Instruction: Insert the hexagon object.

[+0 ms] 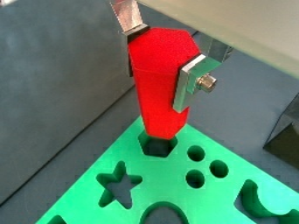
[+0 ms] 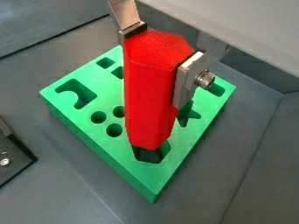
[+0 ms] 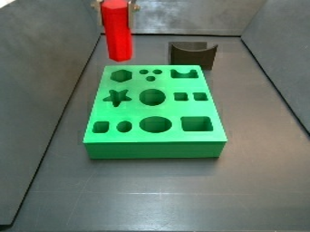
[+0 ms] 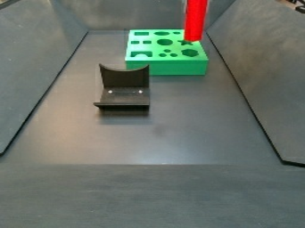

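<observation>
My gripper (image 1: pixel 163 57) is shut on the hexagon object (image 1: pixel 158 79), a matte red upright peg, one finger on each side of its top. It shows the same way in both wrist views, gripper (image 2: pixel 160 57) and peg (image 2: pixel 146 96). The peg's lower end stands right over the hexagonal hole (image 1: pixel 156 144) (image 2: pixel 149 156) in a corner of the green board (image 1: pixel 158 171) (image 2: pixel 146 179). I cannot tell whether the tip is inside the hole. In both side views the peg (image 3: pixel 116 29) (image 4: pixel 195 20) hangs upright over the board's (image 3: pixel 151 145) (image 4: pixel 167 64) corner hole (image 3: pixel 121 74).
The board has several other cutouts: a star (image 3: pixel 118 97), circles, squares and curved shapes. A dark curved block (image 3: pixel 190 54) (image 4: pixel 123 87) stands on the dark floor beside the board. Grey walls enclose the floor on both sides.
</observation>
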